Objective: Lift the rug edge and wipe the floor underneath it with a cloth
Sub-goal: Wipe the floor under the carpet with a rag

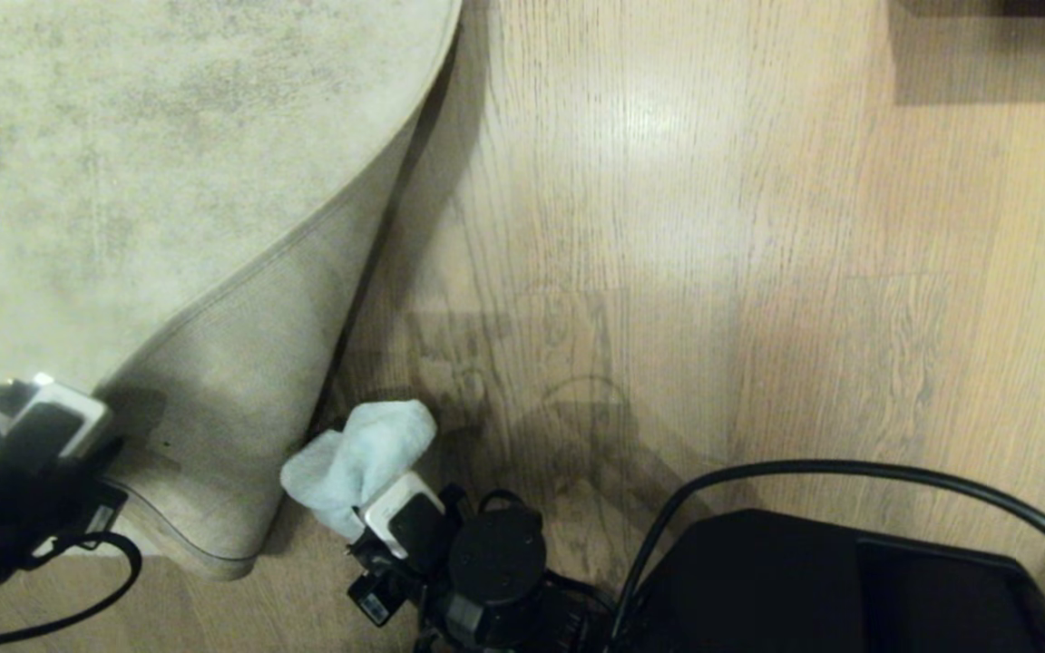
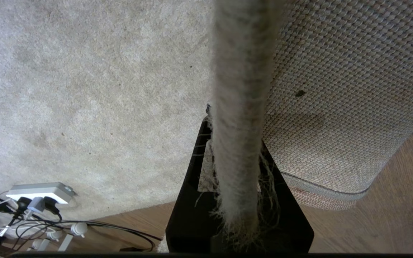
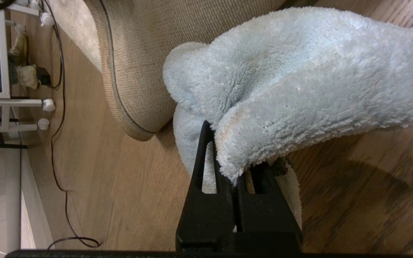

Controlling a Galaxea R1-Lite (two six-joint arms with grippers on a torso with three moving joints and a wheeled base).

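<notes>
The floor (image 1: 668,227) of light wood-grain planks is filling the right and lower parts of the head view, carrying a soft sheen and the robot's shadow. The mottled beige-grey rug (image 1: 105,163) is covering the left part of that view. The rug edge (image 1: 241,435) is being held up off the planks and folded back, so that its woven tan backing (image 2: 335,107) is facing outward and its rounded corner is hanging just above the floor.

The robot's dark base (image 1: 849,589) is sitting at the bottom right of the head view, with a black cable (image 1: 849,470) arching over it.

The left gripper (image 2: 235,193) is sitting at the lower left of the head view — its fingers (image 2: 185,211) are standing narrow, pinching the bound, frayed border of the rug edge between them. The right gripper (image 3: 237,172) is hovering at the bottom centre of the head view, just beside the lifted corner; its fingers (image 3: 199,161) are closed tightly on the cloth (image 3: 299,71).

The cloth — a pale blue-white fluffy microfibre rag — is bunching forward from the fingers, held above the floor right next to the raised backing.

In the left wrist view a white power strip (image 2: 39,191) with plugs and tangled cords is resting at the rug's border.
</notes>
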